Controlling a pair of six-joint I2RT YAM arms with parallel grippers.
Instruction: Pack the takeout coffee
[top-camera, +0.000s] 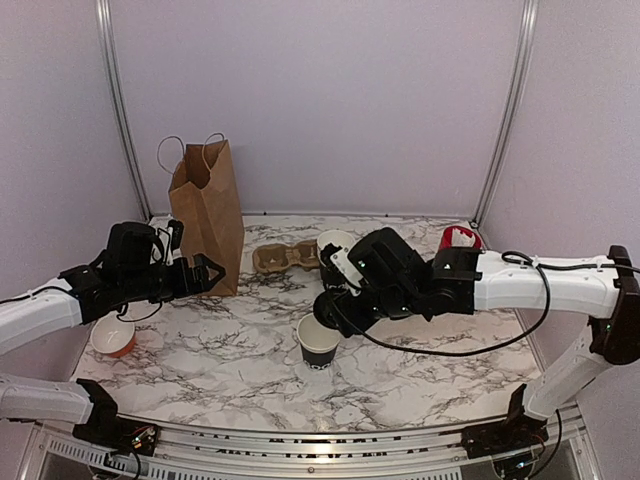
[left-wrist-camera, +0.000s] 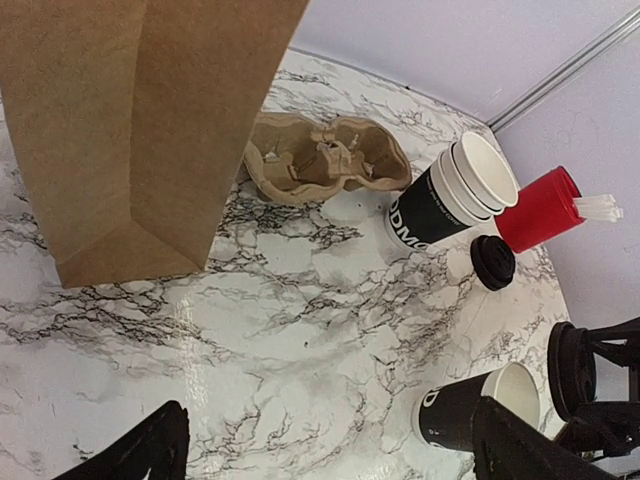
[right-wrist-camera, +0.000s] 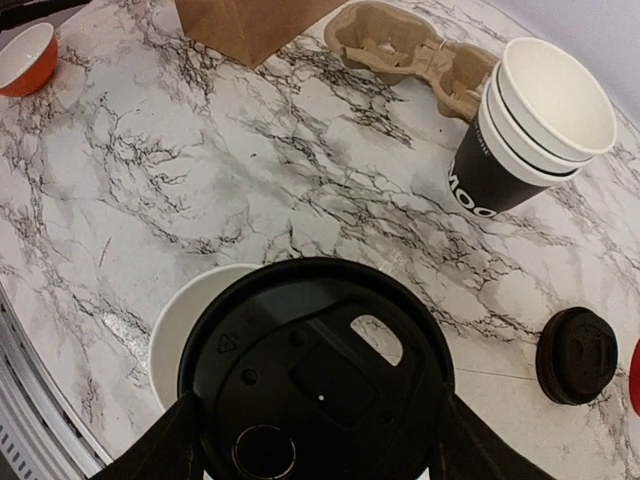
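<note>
Black held lid (right-wrist-camera: 320, 370), loose lid (right-wrist-camera: 577, 355): two; open cup (top-camera: 320, 352): one.

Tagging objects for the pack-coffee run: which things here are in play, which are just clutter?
In play: open black cup, held lid, paper bag, probably cup carrier.
Clutter: cup stack, loose lid, red holder, orange bowl.

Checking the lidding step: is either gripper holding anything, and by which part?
The right gripper holds a black lid by opposite sides of its rim, over the open cup. The left gripper holds nothing.
</note>
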